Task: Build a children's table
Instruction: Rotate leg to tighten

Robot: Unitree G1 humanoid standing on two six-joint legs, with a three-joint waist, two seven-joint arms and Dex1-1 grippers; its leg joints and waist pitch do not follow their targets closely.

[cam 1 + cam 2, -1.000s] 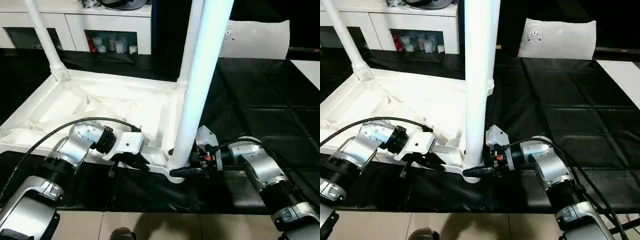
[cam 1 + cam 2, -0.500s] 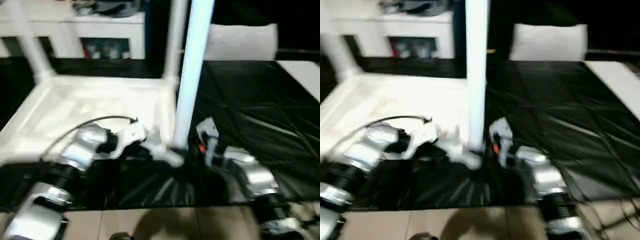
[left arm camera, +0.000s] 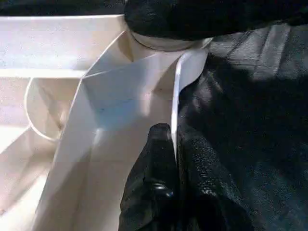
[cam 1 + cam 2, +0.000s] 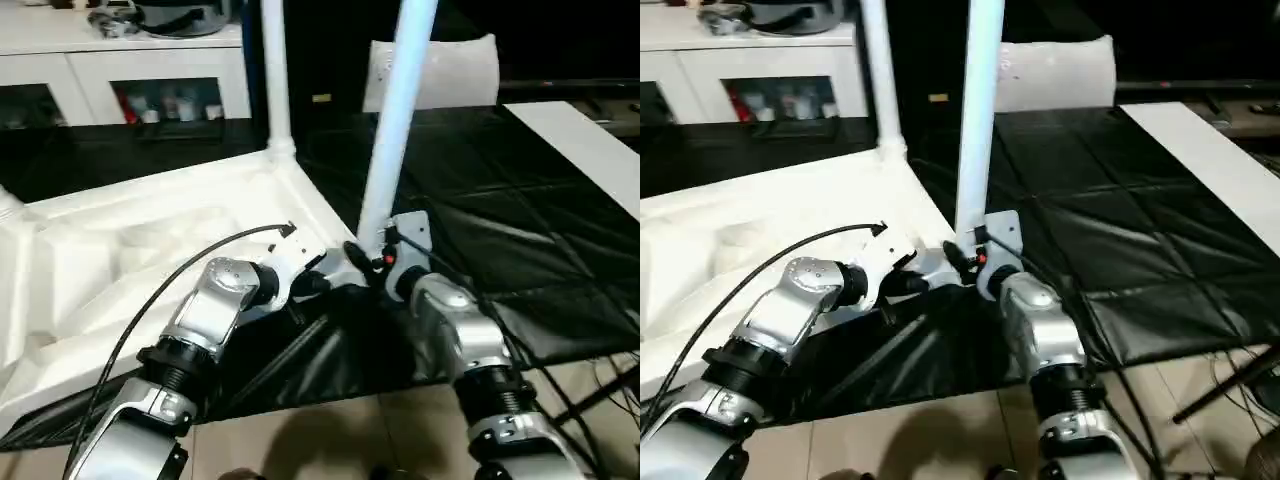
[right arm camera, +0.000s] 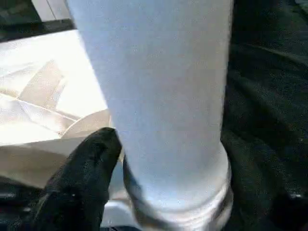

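Note:
The children's table lies upside down on the black-covered work table, its ribbed white top [image 4: 150,230] facing up. One white leg [image 4: 272,70] stands in the far corner socket. Another leg [image 4: 395,130] stands upright in the near corner socket. My left gripper [image 4: 318,283] is shut on the top's thin near rim, and the left wrist view shows its black fingers [image 3: 156,163] pinching that wall. My right gripper [image 4: 362,255] is at the near leg's base. In the right wrist view one finger [image 5: 86,173] sits beside the leg [image 5: 159,96], with a gap on the other side.
A white cabinet with glass doors [image 4: 150,60] stands behind the work table [image 4: 520,230]. A white pad [image 4: 440,70] leans at the back and a white board [image 4: 580,140] lies at the right. A black cable [image 4: 170,270] loops over my left forearm. Tiled floor [image 4: 330,440] lies below.
The whole picture has swung round, so the camera has moved. Both grippers stay at the table's near corner, the left on the rim and the right at the leg's base.

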